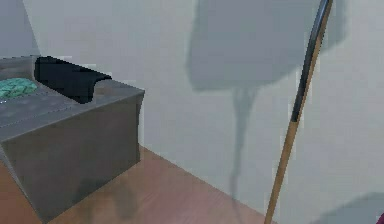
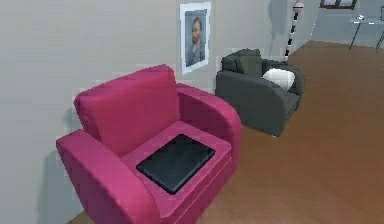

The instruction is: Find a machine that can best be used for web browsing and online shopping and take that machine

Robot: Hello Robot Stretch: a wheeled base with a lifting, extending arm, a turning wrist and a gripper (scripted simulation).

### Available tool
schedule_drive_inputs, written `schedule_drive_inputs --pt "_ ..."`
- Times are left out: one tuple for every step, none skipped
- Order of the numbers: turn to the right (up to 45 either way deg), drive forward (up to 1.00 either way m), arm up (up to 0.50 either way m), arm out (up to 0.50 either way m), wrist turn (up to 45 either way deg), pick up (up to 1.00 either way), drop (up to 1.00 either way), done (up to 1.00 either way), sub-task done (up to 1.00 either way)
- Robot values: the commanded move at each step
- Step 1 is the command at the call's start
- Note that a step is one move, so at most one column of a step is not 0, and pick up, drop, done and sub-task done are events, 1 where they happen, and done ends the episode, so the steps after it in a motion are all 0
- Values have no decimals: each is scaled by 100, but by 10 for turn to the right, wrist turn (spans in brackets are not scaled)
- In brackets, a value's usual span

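- The laptop, a flat dark slab with its lid down, lay on the seat cushion of a pink armchair in the arm side view, towards the seat's front edge and turned a little askew.
- The pink armchair stood with its back against a pale wall, low in the arm side view's left half.
- Beyond it, along the same wall, stood a dark grey armchair, apart from the pink one, with bare floor between the two.
- A white cushion rested on the grey chair's seat, against the arm on the arm side view's right.
- A framed portrait hung on the wall between the two chairs, above their backs.
- Brown wooden floor ran across the arm side view's right half.
- In the forward view a grey worktop stood at the left, its corner pointing towards the middle.
- A dark bundle lay on that worktop near its back edge; what it was could not be made out.
- A round green thing sat on the worktop at the forward view's left edge, cut off by it.
- A thin pole, dark at the top and wood-coloured below, slanted against the pale wall at the forward view's right.
- The state of the claw could not be told.
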Motion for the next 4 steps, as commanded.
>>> schedule_drive_inputs --pt "0 0 0 44 0 0 0 0 0" --pt "0 0 0 0 450 0 0 0 0" --pt "0 0 0 0 450 0 0 0 0" --pt "0 0 0 0 450 0 0 0 0"
